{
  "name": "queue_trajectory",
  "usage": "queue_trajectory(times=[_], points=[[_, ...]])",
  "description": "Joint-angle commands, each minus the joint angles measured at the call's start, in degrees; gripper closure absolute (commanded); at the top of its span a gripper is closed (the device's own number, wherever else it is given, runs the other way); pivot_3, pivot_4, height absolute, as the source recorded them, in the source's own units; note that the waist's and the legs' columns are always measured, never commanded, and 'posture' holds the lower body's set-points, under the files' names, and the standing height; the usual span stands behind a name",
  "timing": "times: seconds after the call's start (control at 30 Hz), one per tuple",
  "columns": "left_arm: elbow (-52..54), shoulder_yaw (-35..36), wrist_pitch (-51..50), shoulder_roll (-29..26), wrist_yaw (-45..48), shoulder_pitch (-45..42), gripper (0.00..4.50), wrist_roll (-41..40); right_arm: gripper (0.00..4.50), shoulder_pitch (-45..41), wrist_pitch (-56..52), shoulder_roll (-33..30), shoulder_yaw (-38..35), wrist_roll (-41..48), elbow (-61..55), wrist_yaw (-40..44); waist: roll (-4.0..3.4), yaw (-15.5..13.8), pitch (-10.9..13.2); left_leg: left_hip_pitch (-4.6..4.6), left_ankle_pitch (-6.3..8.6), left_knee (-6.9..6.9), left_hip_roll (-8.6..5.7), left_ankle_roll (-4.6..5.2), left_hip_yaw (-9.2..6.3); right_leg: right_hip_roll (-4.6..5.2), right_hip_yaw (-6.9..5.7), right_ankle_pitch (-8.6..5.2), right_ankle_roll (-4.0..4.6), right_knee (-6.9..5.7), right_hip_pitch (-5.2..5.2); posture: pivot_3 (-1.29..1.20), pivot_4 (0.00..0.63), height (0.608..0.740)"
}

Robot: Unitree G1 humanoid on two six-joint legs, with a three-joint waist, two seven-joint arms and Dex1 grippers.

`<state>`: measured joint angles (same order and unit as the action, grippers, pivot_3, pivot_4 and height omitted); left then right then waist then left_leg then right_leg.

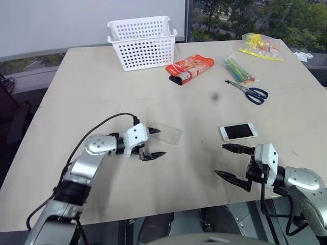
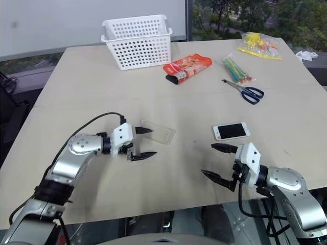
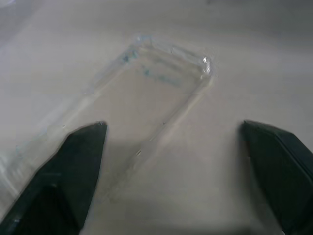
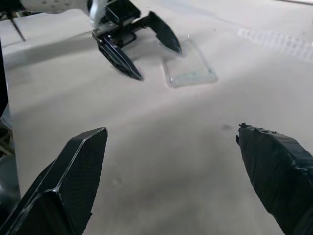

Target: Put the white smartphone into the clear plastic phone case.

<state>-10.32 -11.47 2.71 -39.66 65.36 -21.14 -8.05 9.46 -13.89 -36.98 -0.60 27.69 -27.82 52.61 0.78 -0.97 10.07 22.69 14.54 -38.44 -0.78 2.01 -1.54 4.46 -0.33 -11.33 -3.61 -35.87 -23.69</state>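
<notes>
So on the left side of the table [image 1: 102, 81] the left gripper [image 1: 153, 143] has its two black fingers spread wide, nothing pinched between them. It's hovering right at the near end of the clear plastic phone case [image 1: 167, 133], which lies flat on the tabletop. In the left wrist view one finger sits over the edge of the case [image 3: 146, 93] and the other is off to the side above bare table, so only part of the case shows between them. Can't tell whether that finger touches it or just hangs above.

Back behind that, toward the far edge, there's a white perforated basket [image 1: 142, 42]. To its right, a red and orange snack packet [image 1: 190, 69] lying on its side.

Moving right, the white smartphone [image 1: 238, 131] is face up with the black screen showing, well apart from the case with open table between them. Just nearer than it is the right gripper [image 1: 232, 162], fingers also spread wide and empty, pointing in toward the middle of the table, with the upper finger near the phone but not touching.

Further back on the right: a bundle of coloured sticks [image 1: 239, 69] in clear wrap, blue-handled scissors [image 1: 250, 92] just beside them, and a yellow plastic bag [image 1: 260, 47] near the far corner.
</notes>
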Motion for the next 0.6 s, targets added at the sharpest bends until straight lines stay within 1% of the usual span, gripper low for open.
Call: queue_trajectory(times=[0.03, 0.07, 0.1, 0.13, 0.17, 0.27, 0.3, 0.33, 0.53, 0.6], points=[[-6.96, -2.75, 0.57, 0.44, 1.88, -2.41, 1.03, 3.67, 0.0, -0.31, -1.71, 0.14, -0.31, 1.3, -3.72, -1.6, -0.03, -0.05, -0.1, -0.01, 0.0, -0.01, 0.0, 0.0, 0.0, 0.01, 0.0, 0.0, 0.0, 0.0, 0.01, 0.0, 0.15, 0.74], [-7.75, -3.1, 0.47, 0.74, 2.59, -3.34, 1.41, 3.53, 0.0, -0.28, -2.17, 0.16, -0.44, 1.41, -4.16, -1.98, -0.07, -0.08, -0.15, -0.01, 0.0, -0.02, 0.0, 0.01, 0.01, 0.01, 0.0, 0.0, -0.01, 0.0, 0.02, 0.0, 0.15, 0.74], [-8.15, -3.36, 0.27, 0.99, 3.2, -3.98, 1.91, 3.29, 0.0, -0.2, -2.53, 0.14, -0.56, 1.47, -4.51, -2.26, -0.1, -0.13, -0.19, -0.02, -0.01, -0.06, 0.0, 0.01, 0.0, 0.01, 0.0, -0.02, -0.04, -0.01, 0.04, 0.0, 0.15, 0.74], [-8.37, -3.5, 0.24, 1.07, 3.62, -4.3, 2.0, 3.14, 0.0, -0.13, -2.77, 0.11, -0.61, 1.48, -4.76, -2.45, -0.13, -0.15, -0.21, -0.03, -0.01, -0.08, 0.0, 0.02, 0.01, 0.02, 0.0, -0.04, -0.09, -0.01, 0.06, 0.0, 0.15, 0.74], [-7.85, -3.6, -0.96, 1.42, 4.1, -4.67, 2.49, 2.59, 0.0, -0.05, -2.97, -0.04, -0.89, 1.54, -4.87, -2.56, -0.13, -0.15, -0.22, -0.03, -0.01, -0.1, 0.01, 0.02, 0.01, 0.03, 0.0, -0.01, -0.06, -0.01, 0.07, 0.0, 0.15, 0.74], [-6.09, -3.72, -3.86, 2.0, 5.09, -5.04, 3.71, 1.56, 0.0, 0.0, -3.26, -0.27, -1.55, 1.65, -4.93, -2.69, -0.12, -0.08, -0.22, -0.03, -0.02, -0.11, 0.02, 0.01, -0.02, 0.02, 0.0, 0.05, 0.01, -0.03, 0.08, 0.0, 0.15, 0.74], [-5.26, -3.91, -4.83, 2.15, 5.28, -5.06, 4.21, 1.43, 0.0, -0.11, -3.3, -0.41, -1.9, 1.73, -4.69, -2.61, -0.12, 0.04, -0.22, -0.03, -0.02, -0.12, 0.03, 0.02, -0.03, 0.01, 0.0, 0.05, 0.01, -0.03, 0.08, 0.0, 0.15, 0.74], [-4.44, -4.23, -5.21, 2.52, 5.21, -5.24, 4.43, 1.54, 0.0, -0.25, -3.2, -0.75, -2.39, 1.75, -4.2, -2.29, -0.15, 0.14, -0.24, -0.04, -0.02, -0.12, 0.03, 0.02, -0.04, 0.0, 0.0, 0.06, 0.01, -0.04, 0.07, 0.0, 0.15, 0.74], [1.91, -6.66, -12.44, 6.59, 5.34, -5.6, 4.43, 0.5, 0.0, -2.24, -1.54, -2.67, -5.58, 1.06, -0.14, -0.7, -0.18, -0.01, -0.26, 0.05, -0.03, -0.17, 0.0, 0.03, -0.01, -0.04, 0.02, 0.14, 0.11, -0.01, 0.06, 0.0, 0.15, 0.74], [3.61, -8.0, -15.7, 8.48, 4.63, -5.77, 4.43, 0.58, 0.0, -3.34, -1.05, -3.04, -6.59, 0.74, 1.41, -0.57, -0.18, -0.05, -0.26, 0.11, 0.03, -0.16, -0.03, 0.12, -0.03, -0.04, 0.03, 0.21, -0.15, 0.03, 0.05, 0.0, 0.15, 0.74]])
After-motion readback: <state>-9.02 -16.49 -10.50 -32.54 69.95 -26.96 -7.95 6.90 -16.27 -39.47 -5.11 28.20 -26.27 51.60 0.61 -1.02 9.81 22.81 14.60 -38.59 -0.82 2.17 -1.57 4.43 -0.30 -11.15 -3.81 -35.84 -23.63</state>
